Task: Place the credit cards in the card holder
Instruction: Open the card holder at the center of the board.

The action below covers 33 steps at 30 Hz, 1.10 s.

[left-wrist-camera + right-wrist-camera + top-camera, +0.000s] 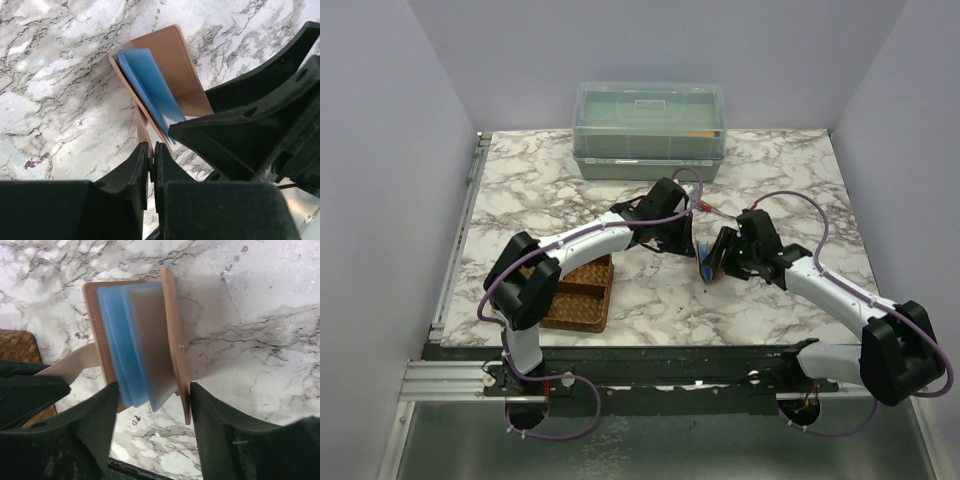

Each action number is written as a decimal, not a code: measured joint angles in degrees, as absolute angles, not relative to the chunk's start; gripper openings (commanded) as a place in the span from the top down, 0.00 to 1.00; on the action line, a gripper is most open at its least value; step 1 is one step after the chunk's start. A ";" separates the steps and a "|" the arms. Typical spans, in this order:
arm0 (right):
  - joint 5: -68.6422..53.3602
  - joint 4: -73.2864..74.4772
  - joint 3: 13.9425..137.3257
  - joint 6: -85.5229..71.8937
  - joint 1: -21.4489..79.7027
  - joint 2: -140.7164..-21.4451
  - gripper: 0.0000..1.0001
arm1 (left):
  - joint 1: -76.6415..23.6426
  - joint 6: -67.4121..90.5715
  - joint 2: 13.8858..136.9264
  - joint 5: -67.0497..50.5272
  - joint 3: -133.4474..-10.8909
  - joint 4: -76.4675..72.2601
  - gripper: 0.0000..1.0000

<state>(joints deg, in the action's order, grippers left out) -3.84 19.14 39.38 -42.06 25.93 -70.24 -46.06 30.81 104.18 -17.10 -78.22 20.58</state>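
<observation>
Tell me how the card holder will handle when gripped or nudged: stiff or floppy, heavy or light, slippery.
Probably semi-stiff: the card holder has flat covers, but its strap bends toward the left gripper pinching it. Likely light, since it looks thin with little bulk. The plastic sleeves inside look smooth and are bound into it.

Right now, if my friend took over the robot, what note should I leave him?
Left gripper: shut on the strap of the card holder.
Right gripper: part open around the holder's two covers.
The holder's own blue-edged plastic sleeves sit between the covers.
Done: strap undone, covers parted.
Left: open the holder out and put the credit cards in. No cards in view.
</observation>
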 measured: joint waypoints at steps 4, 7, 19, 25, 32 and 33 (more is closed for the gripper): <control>-2.76 19.31 39.38 -41.87 25.93 -72.14 0.39 | -45.78 30.83 104.18 -17.10 -78.17 20.58 1.00; -2.37 19.38 39.38 -41.74 25.93 -72.34 0.36 | -45.50 30.87 104.18 -17.12 -78.17 20.58 1.00; 8.93 25.50 40.21 -43.33 25.93 -72.79 0.53 | -43.51 31.97 104.88 -16.86 -78.24 21.58 1.00; 10.50 28.34 43.29 -41.65 26.30 -73.76 0.50 | -42.48 32.38 108.90 -16.88 -79.00 24.05 1.00; 9.80 29.56 46.68 -40.14 27.09 -72.60 0.40 | -42.48 32.56 109.62 -16.95 -79.09 25.58 1.00; 9.52 29.54 46.70 -39.99 27.11 -72.27 0.39 | -42.48 32.56 109.62 -16.95 -79.09 25.65 1.00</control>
